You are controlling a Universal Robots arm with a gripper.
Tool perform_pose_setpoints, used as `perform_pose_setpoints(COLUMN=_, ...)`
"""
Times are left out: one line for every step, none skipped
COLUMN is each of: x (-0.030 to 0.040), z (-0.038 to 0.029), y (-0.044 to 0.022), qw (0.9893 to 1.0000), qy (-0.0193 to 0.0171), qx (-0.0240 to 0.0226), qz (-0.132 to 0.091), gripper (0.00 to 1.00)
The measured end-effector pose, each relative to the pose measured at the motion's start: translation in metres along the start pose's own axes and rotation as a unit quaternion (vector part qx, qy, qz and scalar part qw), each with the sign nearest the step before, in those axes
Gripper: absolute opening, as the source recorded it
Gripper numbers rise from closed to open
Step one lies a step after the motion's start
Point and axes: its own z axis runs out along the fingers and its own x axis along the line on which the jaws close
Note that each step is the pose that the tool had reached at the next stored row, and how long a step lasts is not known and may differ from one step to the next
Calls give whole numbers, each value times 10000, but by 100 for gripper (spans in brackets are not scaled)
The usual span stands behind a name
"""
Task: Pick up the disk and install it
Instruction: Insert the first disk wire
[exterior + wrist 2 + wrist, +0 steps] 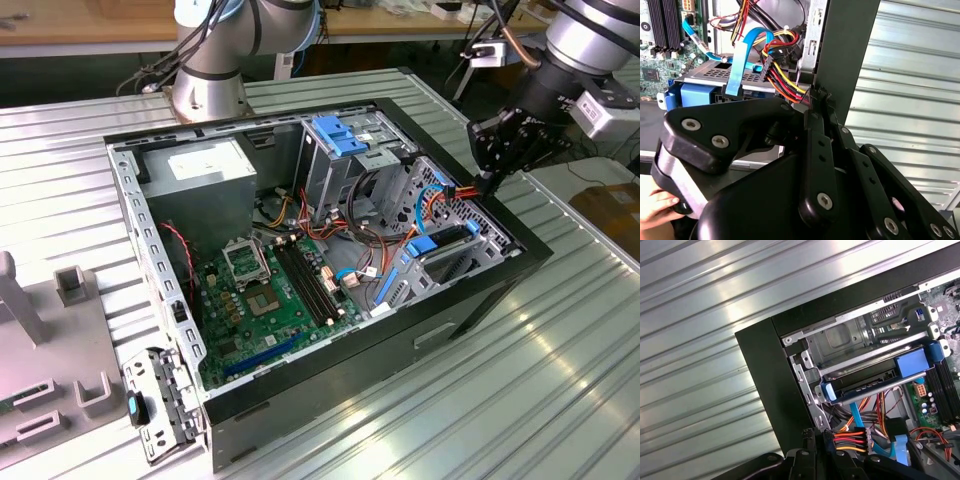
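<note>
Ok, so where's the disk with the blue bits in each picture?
Exterior view: the disk sits in the case's corner on the exterior view's right.
Second wrist view: the disk lies behind the flat blue cable.
First wrist view: the disk sits just inside the case's black corner.
Shared landmark: the red-orange wires beside it.

open computer case (330, 385) on ribbed table (510, 400)

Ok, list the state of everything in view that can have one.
Computer case: lying flat, side open.
Disk: sitting in a bay of the drive cage, blue bracket on.
Blue cable: draped over the disk, end looks unplugged.
Gripper: at the case's edge, beside the coloured wires.
</note>
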Motion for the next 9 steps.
perform_pose_setpoints(x=0, z=0, y=0, qw=10000, qy=-1, qx=0, qz=0, gripper=17)
perform_pose_setpoints(x=0, z=0, y=0, qw=10000, qy=-1, qx=0, qz=0, gripper=17)
perform_pose_setpoints(x=0, z=-1, y=0, qw=10000, qy=-2, qx=-1, qz=0, gripper=17)
perform_pose_setpoints(x=0, z=-1, y=0, qw=10000, qy=-3, qx=-1, qz=0, gripper=17)
perform_pose_setpoints(x=0, z=-1, y=0, qw=10000, qy=-3, qx=-1, qz=0, gripper=17)
perform_pose_setpoints(x=0, z=-2, y=0, qw=10000, qy=-5, qx=-2, qz=0, gripper=17)
perform_pose_setpoints(x=0, z=-2, y=0, qw=10000, qy=-6, qx=-2, qz=1, gripper=17)
perform_pose_setpoints(x=0, z=-2, y=0, qw=10000, qy=-7, qx=-3, qz=1, gripper=17)
perform_pose_setpoints(x=0, z=-3, y=0, qw=10000, qy=-7, qx=-3, qz=1, gripper=17)
